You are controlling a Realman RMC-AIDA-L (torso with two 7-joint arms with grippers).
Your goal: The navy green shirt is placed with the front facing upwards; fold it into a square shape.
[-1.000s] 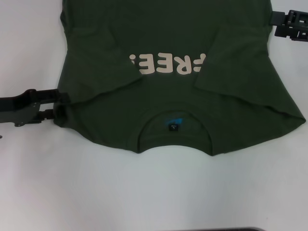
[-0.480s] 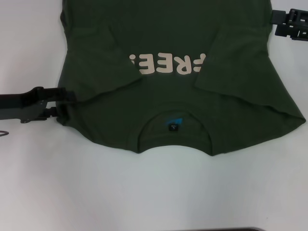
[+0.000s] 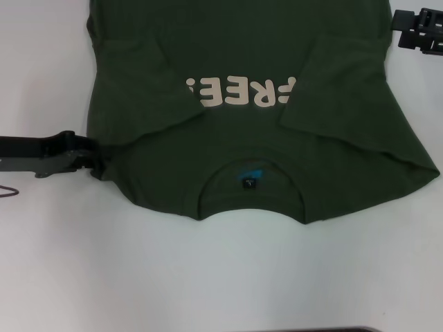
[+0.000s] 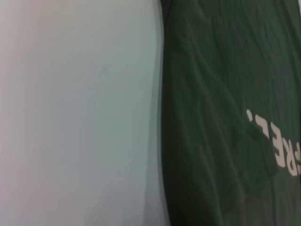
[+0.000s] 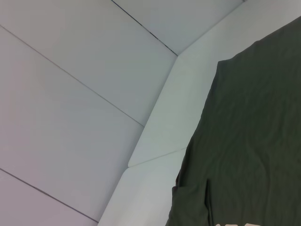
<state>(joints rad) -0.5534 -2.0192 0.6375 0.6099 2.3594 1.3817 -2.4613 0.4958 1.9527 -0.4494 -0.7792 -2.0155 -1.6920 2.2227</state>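
Observation:
The navy green shirt (image 3: pixel 173 48) lies front up on the white table, collar toward me. Both sleeves are folded in over the chest, and the right one covers part of the cream lettering (image 3: pixel 242 93). A small black and blue neck label (image 3: pixel 249 181) shows inside the collar. My left gripper (image 3: pixel 95 159) sits at the shirt's left shoulder edge, closing on the cloth there. My right gripper (image 3: pixel 400 29) hovers open just off the shirt's far right edge, touching nothing. In the left wrist view the shirt (image 4: pixel 225 94) fills one side. The right wrist view shows the shirt (image 5: pixel 249 141) and its edge.
White table (image 3: pixel 208 277) surrounds the shirt, with bare room on the near side and to the left. A thin reddish cable (image 3: pixel 8 191) lies at the left border. Wall panels (image 5: pixel 70 94) rise behind the table's far edge.
My left gripper slid right and its fingers closed partway on the shoulder edge, drawing that edge slightly inward. My right gripper stayed where it was.

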